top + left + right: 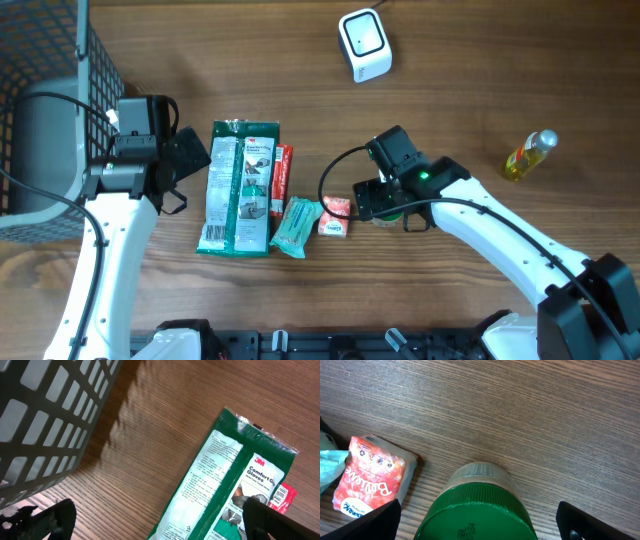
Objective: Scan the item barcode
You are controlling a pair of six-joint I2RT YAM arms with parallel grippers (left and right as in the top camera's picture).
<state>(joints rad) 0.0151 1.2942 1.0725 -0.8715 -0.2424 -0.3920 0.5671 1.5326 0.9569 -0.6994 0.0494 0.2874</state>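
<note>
A jar with a green ribbed lid point(475, 510) stands upright on the wooden table. My right gripper point(480, 525) is open and straddles it, one black finger on each side with a gap to the lid. In the overhead view this gripper point(383, 198) covers most of the jar. The white barcode scanner point(363, 45) sits at the back of the table. My left gripper point(160, 522) is open and empty, hovering over the left edge of the green glove pack point(225, 485), beside the basket. No barcode shows on the jar.
A dark plastic basket point(50, 90) fills the far left. The green glove pack point(238, 187), a red packet point(283, 175), a teal packet point(297, 226) and a small red-and-white pack point(335, 215) lie mid-table. A yellow bottle point(528, 156) stands at the right.
</note>
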